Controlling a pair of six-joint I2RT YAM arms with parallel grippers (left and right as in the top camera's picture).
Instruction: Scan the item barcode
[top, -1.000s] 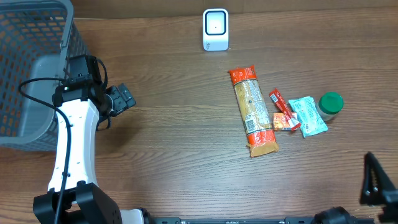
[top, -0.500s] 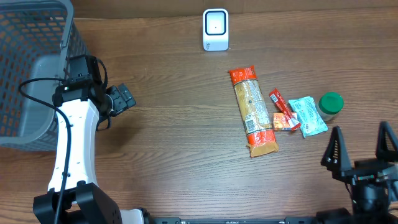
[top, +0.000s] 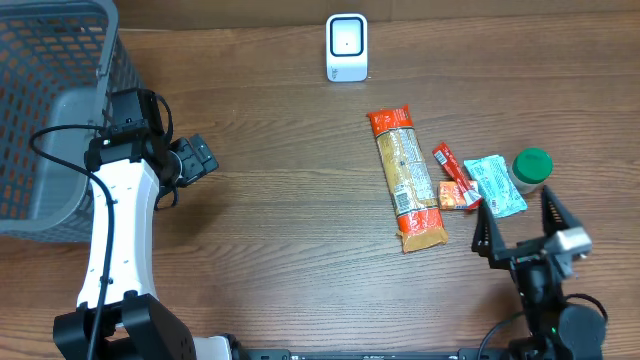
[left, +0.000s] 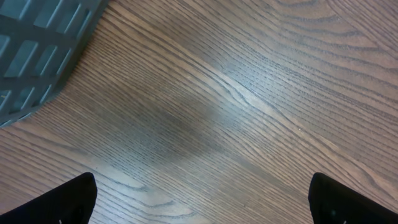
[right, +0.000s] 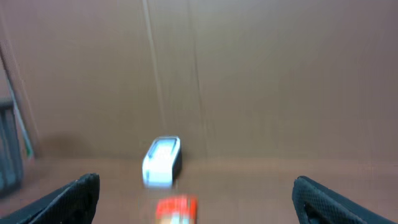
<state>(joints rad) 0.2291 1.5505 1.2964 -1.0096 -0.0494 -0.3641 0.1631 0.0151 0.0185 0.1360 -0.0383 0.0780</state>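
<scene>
The white barcode scanner (top: 347, 47) stands at the table's far edge and shows blurred in the right wrist view (right: 161, 162). A long orange-and-tan packet (top: 407, 178) lies mid-table, its red end (right: 176, 210) visible to the right wrist camera. Beside it lie small red sachets (top: 452, 180), a teal packet (top: 494, 186) and a green-lidded jar (top: 531, 168). My right gripper (top: 518, 225) (right: 199, 202) hangs open just in front of the teal packet, holding nothing. At the left, my left gripper (top: 197, 158) (left: 202, 205) is open over bare wood, with nothing between its fingers.
A grey mesh basket (top: 50, 110) fills the far left corner, its edge showing in the left wrist view (left: 37, 56). A brown wall rises behind the scanner.
My right arm has come into the overhead view from the lower right, moving left and forward toward the items, jaws still open. The left arm has not moved.
</scene>
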